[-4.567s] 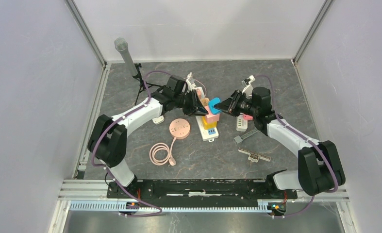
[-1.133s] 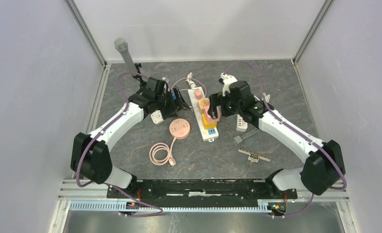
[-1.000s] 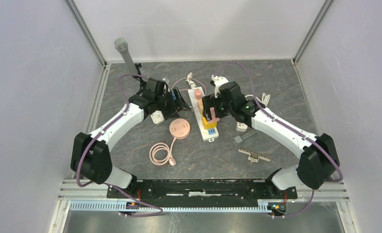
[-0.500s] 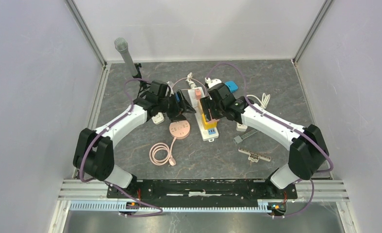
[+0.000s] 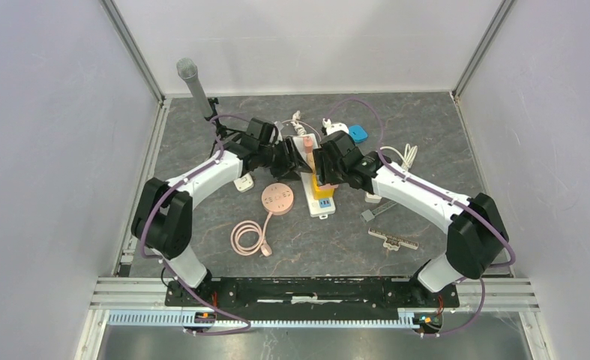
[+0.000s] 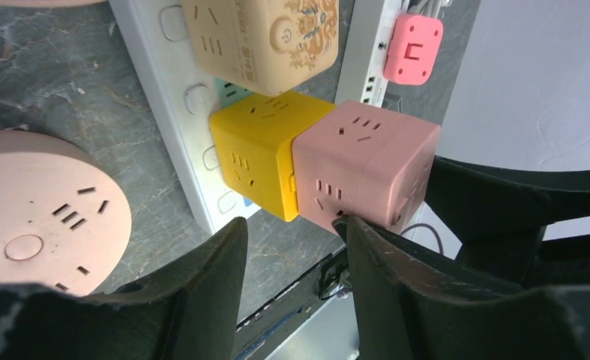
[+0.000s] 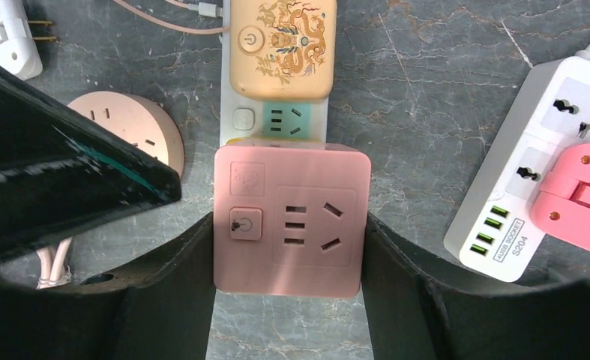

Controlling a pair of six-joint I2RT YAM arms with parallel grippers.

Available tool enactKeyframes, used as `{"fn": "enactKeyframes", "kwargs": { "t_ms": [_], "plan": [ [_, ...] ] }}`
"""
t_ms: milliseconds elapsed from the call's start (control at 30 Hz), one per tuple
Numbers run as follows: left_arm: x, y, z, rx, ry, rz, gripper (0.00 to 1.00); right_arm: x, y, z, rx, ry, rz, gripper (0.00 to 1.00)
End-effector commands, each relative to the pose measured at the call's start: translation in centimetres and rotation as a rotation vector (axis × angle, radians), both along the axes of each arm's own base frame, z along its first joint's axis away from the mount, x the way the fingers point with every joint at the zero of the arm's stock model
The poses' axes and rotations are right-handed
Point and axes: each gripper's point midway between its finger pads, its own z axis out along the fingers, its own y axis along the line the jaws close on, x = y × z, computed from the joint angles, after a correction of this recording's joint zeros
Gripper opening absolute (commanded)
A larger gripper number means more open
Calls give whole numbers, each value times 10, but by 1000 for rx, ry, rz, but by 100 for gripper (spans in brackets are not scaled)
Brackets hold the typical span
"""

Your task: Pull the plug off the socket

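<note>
A white power strip (image 6: 164,112) lies on the table with a tan dragon-printed adapter (image 7: 283,49) and a yellow cube (image 6: 258,157) plugged into it. A pink cube plug (image 7: 292,217) is stuck onto the yellow cube. My right gripper (image 7: 286,225) is shut on the pink cube, one finger pressed flat on each side. My left gripper (image 6: 290,225) is open beside the cubes; its right finger (image 6: 396,285) is near the pink cube's lower corner. From above, the left gripper (image 5: 297,161) and the right gripper (image 5: 320,166) meet over the strip (image 5: 320,208).
A round pink socket (image 5: 277,199) with a coiled cable (image 5: 248,236) lies left of the strip. A second white strip (image 7: 531,172) with a pink plug (image 7: 576,199) lies to the right. A microphone on a stand (image 5: 194,86) stands back left. A blue piece (image 5: 357,133) lies behind.
The right gripper has come down around the pink cube and closed on it. The left arm has swung right to the cubes and its jaws are narrowing.
</note>
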Motion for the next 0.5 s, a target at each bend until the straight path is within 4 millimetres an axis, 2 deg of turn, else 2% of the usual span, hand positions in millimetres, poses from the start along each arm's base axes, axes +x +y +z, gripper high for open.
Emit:
{"fn": "enactKeyframes", "kwargs": {
  "t_ms": [0, 67, 167, 467],
  "plan": [
    [0, -15, 6, 6, -96, -91, 56, -7, -1, -8, 46, 17, -75, 6],
    [-2, -13, 1, 30, -107, -99, 54, -7, -1, -7, 43, 12, -79, 0],
    [-5, -12, -8, 56, -113, -106, 51, -5, 1, -4, 36, 6, -79, 0],
    [0, -29, -24, 15, -129, -124, 40, -3, 12, -3, 48, 9, -51, 0]
  ]
}}
